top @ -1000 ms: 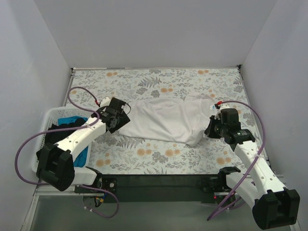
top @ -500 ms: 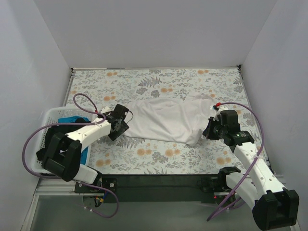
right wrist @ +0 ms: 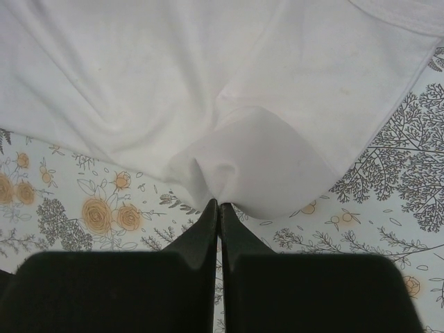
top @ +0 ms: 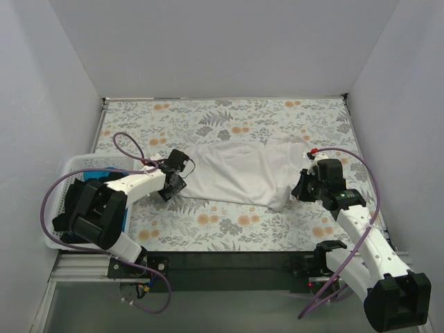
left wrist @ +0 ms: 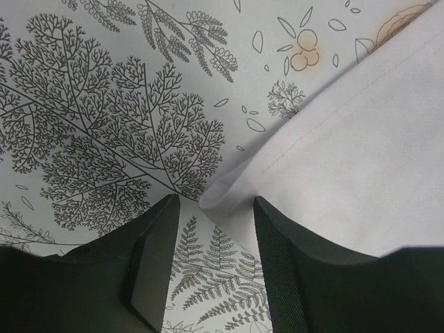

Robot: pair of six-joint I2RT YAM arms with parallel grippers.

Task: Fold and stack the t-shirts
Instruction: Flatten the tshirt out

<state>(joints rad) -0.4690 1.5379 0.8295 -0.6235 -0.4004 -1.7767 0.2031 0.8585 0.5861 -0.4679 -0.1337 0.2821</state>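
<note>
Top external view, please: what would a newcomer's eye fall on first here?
The white t-shirt lies spread across the middle of the floral tablecloth. The right gripper pinches one end of it, and the left gripper stands open around the opposite corner. A white basket sits at the far left.

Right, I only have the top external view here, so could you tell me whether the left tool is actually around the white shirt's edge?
Observer: On the left wrist camera the left tool stands open, with a corner of the white t-shirt lying between its fingers.
Operator: Thank you, and does the right tool have any cloth?
Observer: Yes, the right wrist camera shows the right tool shut on a small pinch of the shirt, which puckers just ahead of it.
Operator: Is the tablecloth caught in that pinch as well?
Observer: I see none caught; the tablecloth lies flat on either side of that tool.
</note>
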